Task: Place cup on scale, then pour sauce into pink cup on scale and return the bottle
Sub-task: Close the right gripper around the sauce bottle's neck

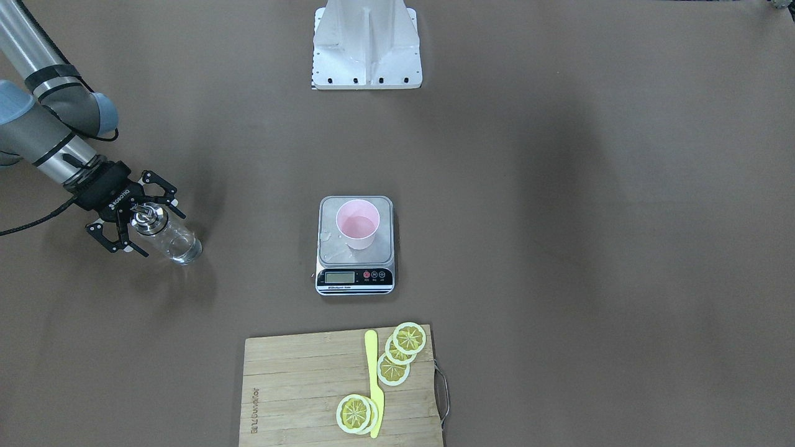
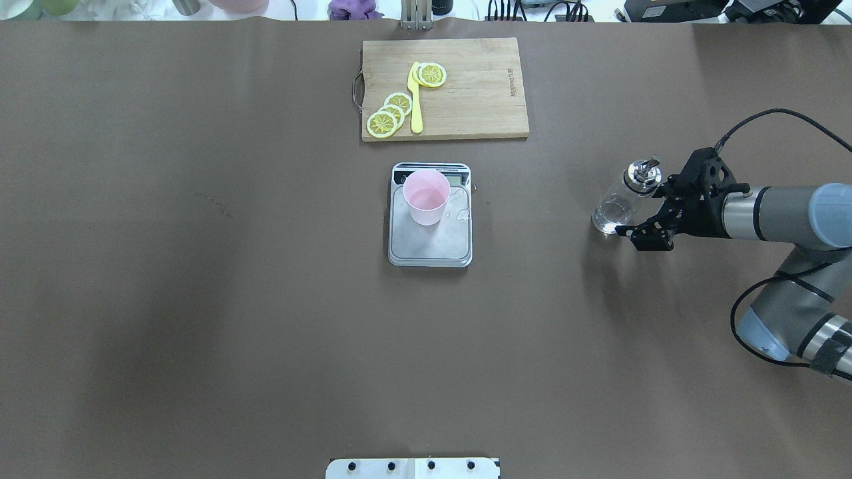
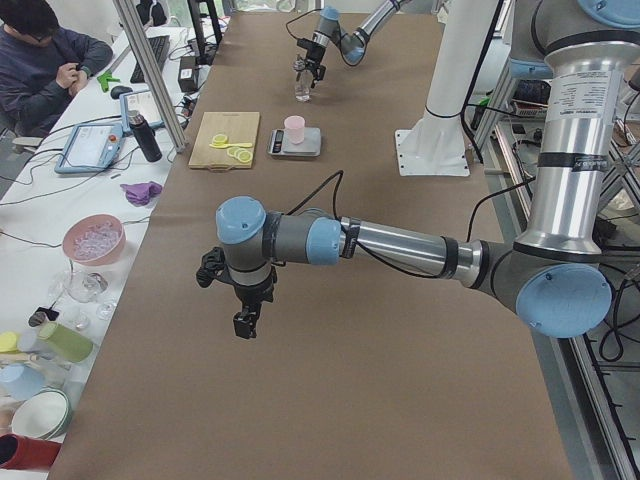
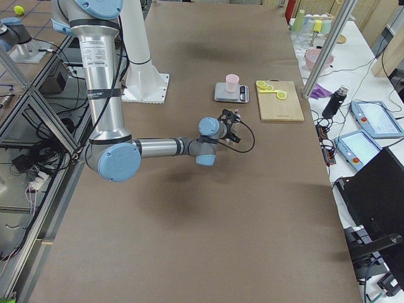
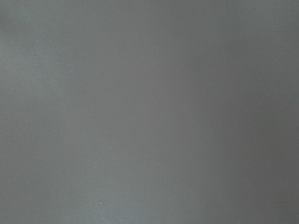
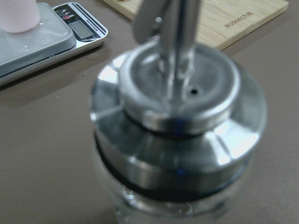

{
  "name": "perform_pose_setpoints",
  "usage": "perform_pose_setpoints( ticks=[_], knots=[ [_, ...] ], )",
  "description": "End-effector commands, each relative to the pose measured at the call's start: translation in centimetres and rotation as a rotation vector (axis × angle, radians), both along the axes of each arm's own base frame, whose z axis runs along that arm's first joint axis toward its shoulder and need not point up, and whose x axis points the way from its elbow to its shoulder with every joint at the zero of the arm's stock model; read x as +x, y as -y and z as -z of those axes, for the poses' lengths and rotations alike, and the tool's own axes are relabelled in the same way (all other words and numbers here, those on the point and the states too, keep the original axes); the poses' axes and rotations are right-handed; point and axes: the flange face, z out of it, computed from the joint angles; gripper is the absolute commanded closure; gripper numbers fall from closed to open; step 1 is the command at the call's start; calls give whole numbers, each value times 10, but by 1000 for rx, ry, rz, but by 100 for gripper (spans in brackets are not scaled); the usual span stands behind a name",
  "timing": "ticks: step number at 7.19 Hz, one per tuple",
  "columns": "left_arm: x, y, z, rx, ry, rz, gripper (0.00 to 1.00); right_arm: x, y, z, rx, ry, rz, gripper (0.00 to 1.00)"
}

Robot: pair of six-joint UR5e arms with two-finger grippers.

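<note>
Brown covering lies over the whole table (image 2: 200, 299). The right arm (image 2: 772, 216) reaches in low from the robot's right side. The right gripper (image 2: 638, 211) has its jaws wide apart, one finger on each side of the bottle (image 2: 616, 207) at the height of the body. I see a gap between the fingers and the glass, so they do not clamp it. The left gripper (image 3: 244, 322) hangs above bare table, well apart from all the things. It shows only in the view from the left end, and from there I cannot tell how its jaws stand.

A wooden cutting board (image 2: 479, 100) lies beyond the scale (image 2: 432, 247), on the side away from the robot. The scale sits near the middle of the table, with its black display strip turned toward the board.

The bottle stands upright on the table, well apart from the scale on the robot's right. It is of clear glass with a shiny metal cap (image 6: 180, 107) and spout, and clear liquid fills its lower part.

The cup (image 2: 426, 197) is pale pink and stands upright on the steel platform, near the display end. On the board lie several lemon slices (image 2: 393, 113) and a yellow knife (image 2: 415, 100). A few clear drops (image 2: 460, 214) sit on the platform just beside the cup.
</note>
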Motion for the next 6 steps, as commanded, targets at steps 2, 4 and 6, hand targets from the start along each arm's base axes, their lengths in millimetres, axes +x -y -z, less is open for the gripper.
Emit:
perform_pose_setpoints(
  ticks=[2,4,6],
  knots=[
    [1,0,-1,-1,0,-2,2,-6,3,6,7,7,2,1],
    [1,0,-1,-2,0,0,2,-9,4,8,9,9,5,1],
    [1,0,-1,-3,0,1,2,-12,5,10,13,12,6,1]
  ],
)
